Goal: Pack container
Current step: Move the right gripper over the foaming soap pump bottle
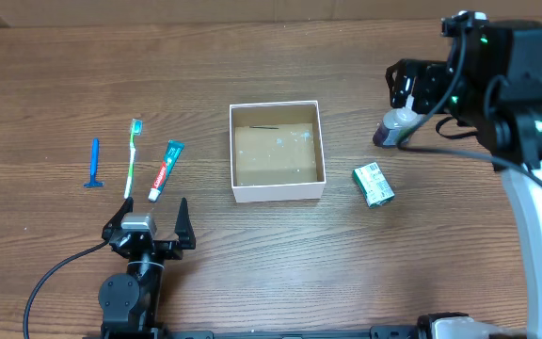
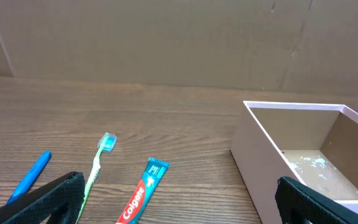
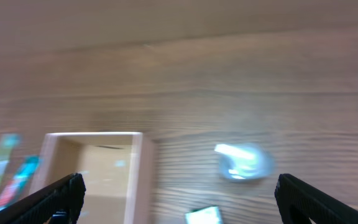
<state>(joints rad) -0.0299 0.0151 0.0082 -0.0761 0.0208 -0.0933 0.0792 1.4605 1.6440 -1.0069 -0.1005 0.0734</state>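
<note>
Nearest on the worktop (image 1: pixel 55 75), my left fingers (image 1: pixel 183 224) stand spread wide and empty, just short of the blue razor (image 1: pixel 93 165), toothbrush (image 1: pixel 133 155) and toothpaste tube (image 1: pixel 166 171) lying side by side. Beyond, the container (image 1: pixel 278 192) sits mid-worktop, its brown floor bare, a green packet (image 1: pixel 374 184) near its right wall. Farthest out, my right fingers (image 3: pixel 48 199) hang spread apart, empty, above a small bottle (image 1: pixel 393 127).
</note>
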